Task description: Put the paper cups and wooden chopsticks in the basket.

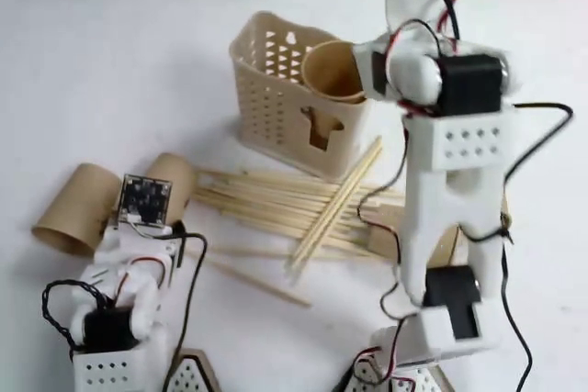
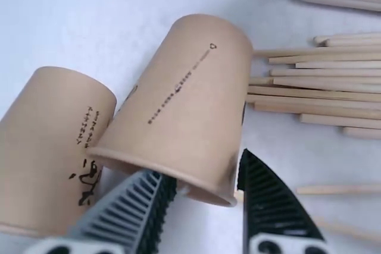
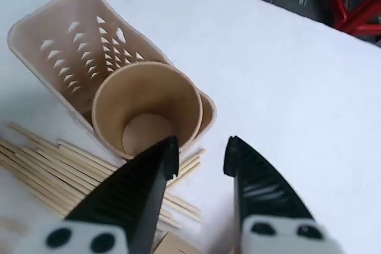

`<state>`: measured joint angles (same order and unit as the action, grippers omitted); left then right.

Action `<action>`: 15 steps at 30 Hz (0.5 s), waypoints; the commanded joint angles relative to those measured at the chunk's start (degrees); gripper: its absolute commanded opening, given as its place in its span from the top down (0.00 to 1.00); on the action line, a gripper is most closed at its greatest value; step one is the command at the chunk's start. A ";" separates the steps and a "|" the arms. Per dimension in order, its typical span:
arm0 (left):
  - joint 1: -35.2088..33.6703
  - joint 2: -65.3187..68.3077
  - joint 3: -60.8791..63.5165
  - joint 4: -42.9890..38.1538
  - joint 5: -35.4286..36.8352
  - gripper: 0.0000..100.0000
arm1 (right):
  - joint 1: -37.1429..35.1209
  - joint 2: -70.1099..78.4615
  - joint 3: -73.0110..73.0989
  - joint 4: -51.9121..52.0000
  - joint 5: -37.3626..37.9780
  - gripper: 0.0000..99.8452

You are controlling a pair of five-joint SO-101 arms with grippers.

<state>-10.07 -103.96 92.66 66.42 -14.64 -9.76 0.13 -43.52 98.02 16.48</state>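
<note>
My left gripper [image 2: 202, 173] sits wide open astride the rim of a lying paper cup [image 2: 184, 99], not clamped on it, with a second cup [image 2: 53, 141] just beside. My right gripper [image 3: 202, 144] hangs open and empty over a third cup [image 3: 149, 105], which is already standing in the basket [image 3: 59, 52]. Left to do, I judge: both table cups and all the wooden chopsticks [image 1: 285, 199], which are piled on the table just beside the basket.
</note>
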 commanded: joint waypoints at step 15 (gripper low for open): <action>-0.48 -0.48 -0.44 -1.05 0.18 0.82 | 19.21 -25.71 33.14 0.40 30.68 0.86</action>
<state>-10.07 -103.96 92.66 66.42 -14.64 5.54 -21.14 -14.68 98.02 41.80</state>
